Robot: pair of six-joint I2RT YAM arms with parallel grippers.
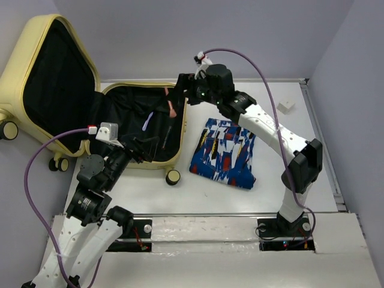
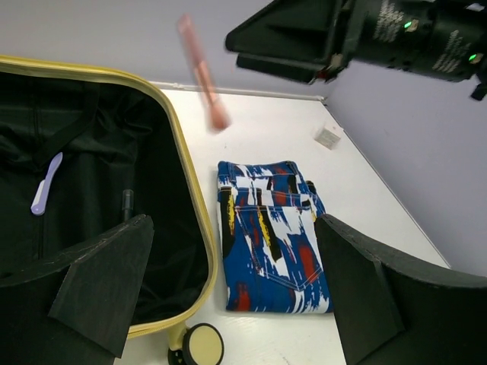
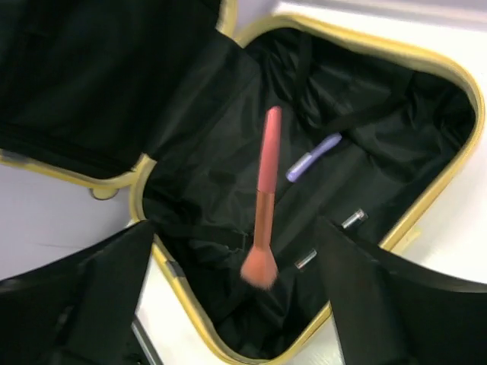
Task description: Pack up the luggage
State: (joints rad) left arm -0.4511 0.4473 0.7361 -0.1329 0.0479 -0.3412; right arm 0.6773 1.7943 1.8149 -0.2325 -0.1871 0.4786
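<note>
The luggage [image 1: 129, 108] lies open beneath the right claw [image 1: 182, 90] — jaws apart.

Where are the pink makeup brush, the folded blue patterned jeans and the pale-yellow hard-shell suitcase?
Pink makeup brush [image 3: 265, 190]: right wrist view, handle.
Folded patterned jeans [image 2: 274, 236]: left wrist view, centre.
Pale-yellow hard-shell suitcase [image 1: 15, 66]: top external view, lid shell.

You're looking at a robotics lab cell, not a home. A white-and-black left robot arm [image 1: 90, 240] and its right twin [image 1: 270, 129] are bolted to a grey metal rail [image 1: 198, 231] at the near edge of a flat white table [image 1: 150, 192]. Plain pale-lavender partition walls [image 1: 354, 120] close it in on 3 sides, and a purple cable [image 1: 252, 60] loops overhead.
</note>
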